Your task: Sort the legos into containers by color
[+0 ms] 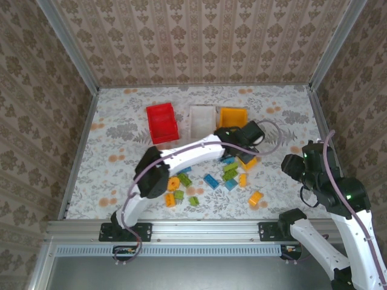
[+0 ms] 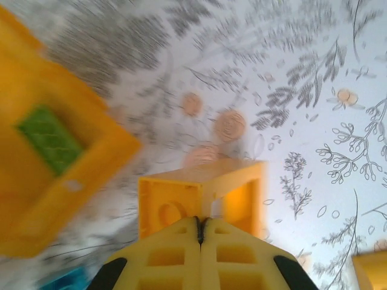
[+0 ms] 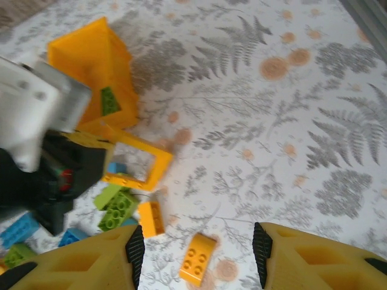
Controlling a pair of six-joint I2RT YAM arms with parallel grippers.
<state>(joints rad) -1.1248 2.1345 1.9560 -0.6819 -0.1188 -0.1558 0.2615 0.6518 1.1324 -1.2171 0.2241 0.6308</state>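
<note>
**Top view:** The white-shelled left arm point(image 1: 181, 158) stretches across the floral-print table point(image 1: 121, 139). Its left gripper point(image 1: 240, 152) sits at the square orange frame point(image 1: 248, 162), just in front of the orange bin point(image 1: 233, 116). A white bin point(image 1: 202, 121) and a red bin point(image 1: 162, 122) stand in a row beside it, and all three are open-topped plastic rectangles. Studded loose bricks point(image 1: 211, 180) in blue, green and orange lie scattered in front of the bins, with a round orange piece point(image 1: 173, 183) among them. The right gripper point(image 1: 291, 164) hangs well apart from them, on the right.

**Left wrist view:** The left gripper point(image 2: 201, 225) has its ribbed yellow fingers point(image 2: 163, 260) pressed together on the near wall of the glossy, hollow frame point(image 2: 172, 208). To one side is the blurred orange bin point(image 2: 91, 175), with a green brick point(image 2: 48, 139) lying inside it.

**Right wrist view:** The right gripper point(image 3: 198, 246) holds its yellow fingers point(image 3: 302, 260) wide apart with nothing between them. It is above a small orange brick point(image 3: 198, 261) that lies studs-up on the table. Farther off, the frame point(image 3: 158, 169) is held up in the left gripper in front of the orange bin point(image 3: 91, 60), which holds the green brick point(image 3: 109, 99). A lime-green pair point(image 3: 116, 206) and a blue brick point(image 3: 21, 228) are nearby.
</note>
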